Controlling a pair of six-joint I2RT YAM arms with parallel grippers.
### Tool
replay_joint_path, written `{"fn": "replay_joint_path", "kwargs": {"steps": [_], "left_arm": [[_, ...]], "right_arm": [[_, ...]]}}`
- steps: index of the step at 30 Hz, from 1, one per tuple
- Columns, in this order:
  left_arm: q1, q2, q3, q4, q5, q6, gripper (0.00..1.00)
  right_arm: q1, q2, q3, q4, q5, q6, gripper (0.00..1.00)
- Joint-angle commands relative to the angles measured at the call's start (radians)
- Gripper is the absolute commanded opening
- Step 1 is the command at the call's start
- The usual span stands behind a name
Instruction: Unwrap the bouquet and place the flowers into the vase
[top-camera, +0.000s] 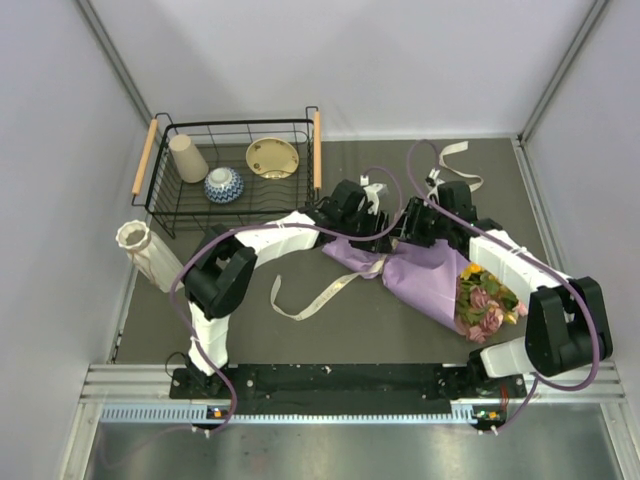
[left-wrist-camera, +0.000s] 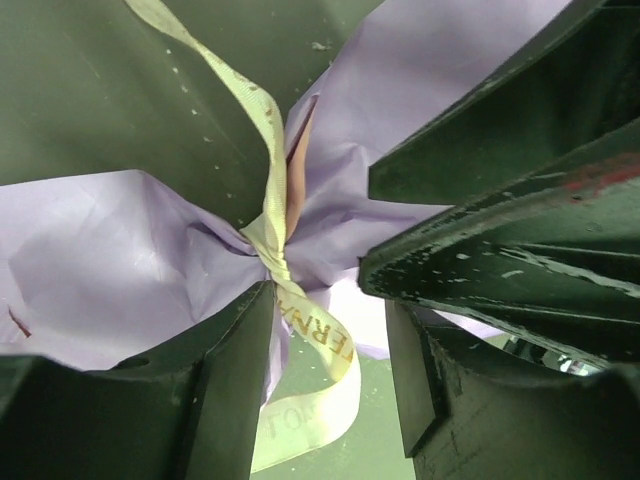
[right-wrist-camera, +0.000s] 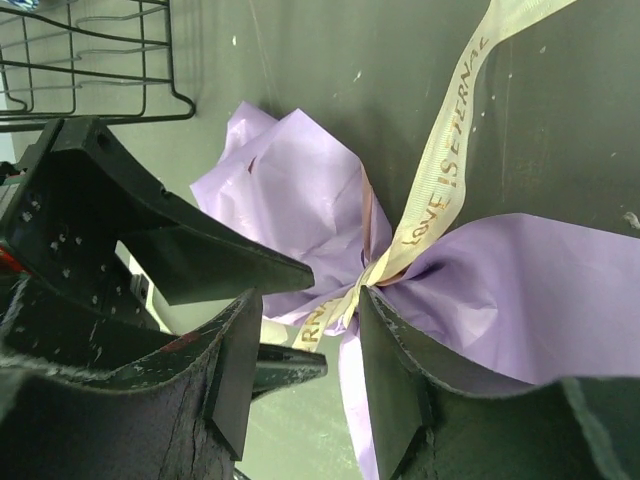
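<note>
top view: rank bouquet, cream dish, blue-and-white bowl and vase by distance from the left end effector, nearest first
1. bouquet: right under the left end effector, mid-scene.
2. cream dish: right part of the wire rack, up and left of it.
3. blue-and-white bowl: rack centre, further left.
4. vase: far left, outside the rack.

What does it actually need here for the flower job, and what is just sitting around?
Needed for the job:
bouquet
ribbon
flowers
vase

Just lying about:
wire basket
cup
blue-and-white bowl
small plate
</note>
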Motion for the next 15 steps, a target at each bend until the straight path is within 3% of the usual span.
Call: {"fn": "replay_joint_path", "kwargs": {"steps": [1, 4, 10, 15], "left_arm": [[0.002, 0.021, -0.008, -0.017, -0.034, 0.070, 0.52], [0.002, 0.038, -0.033, -0.021, -0.049, 0.064, 0.49], [0.002, 0.003, -0.140, 0.070, -0.098, 0.023, 0.38], [0.002, 0.014, -0.145, 0.067, -0.107, 0.023, 0.25]], "right_arm": [[0.006, -0.014, -0.003, 0.031, -0.024, -0.026, 0.44], [0.004, 0.000, 0.049, -0.052, -0.008, -0.098, 0.44], [0.040, 0.089, 0.096, -0.048, -0.062, -0.111, 0.43], [0.064, 0.120, 0.107, -0.017, -0.035, -0.075, 0.31]]}}
